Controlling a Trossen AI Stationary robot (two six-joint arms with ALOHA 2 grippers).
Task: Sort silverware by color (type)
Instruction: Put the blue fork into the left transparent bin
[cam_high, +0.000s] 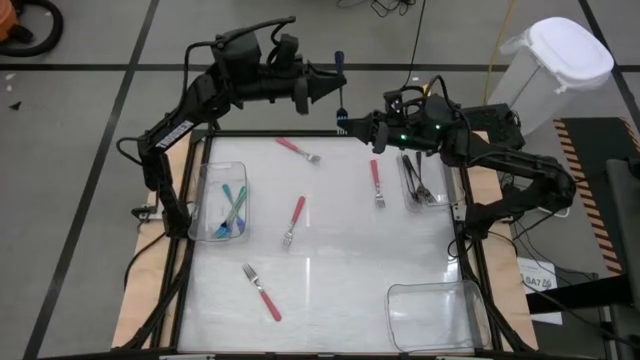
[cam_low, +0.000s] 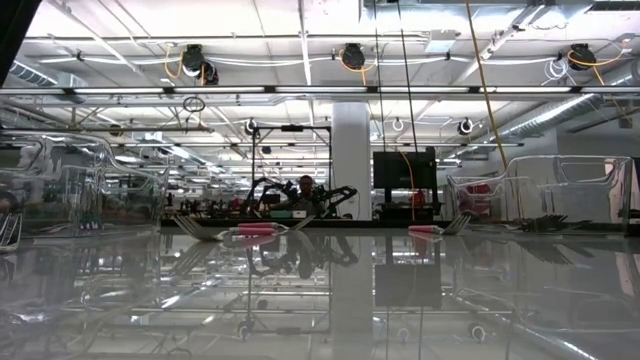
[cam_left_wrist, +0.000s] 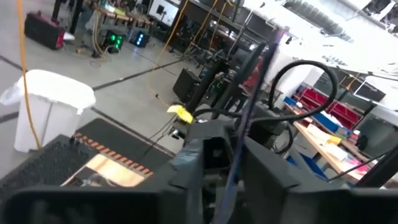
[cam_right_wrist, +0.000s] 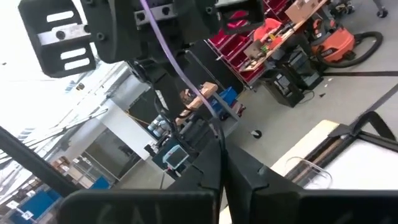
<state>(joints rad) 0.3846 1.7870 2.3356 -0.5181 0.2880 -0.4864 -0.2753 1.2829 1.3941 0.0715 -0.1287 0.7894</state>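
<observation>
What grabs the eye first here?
Both arms meet above the table's far edge, passing a blue-handled fork between them: the right claw is shut on its lower end, the left claw by the handle. Below, pink forks lie scattered on the table, and teal ones sit in the left bin.

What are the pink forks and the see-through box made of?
The pink forks look like they have glossy plastic handles and shiny, probably metal, prongs: the tips are silvery grey. The see-through box seems to be clear hard plastic, since the table shows through its walls.
</observation>
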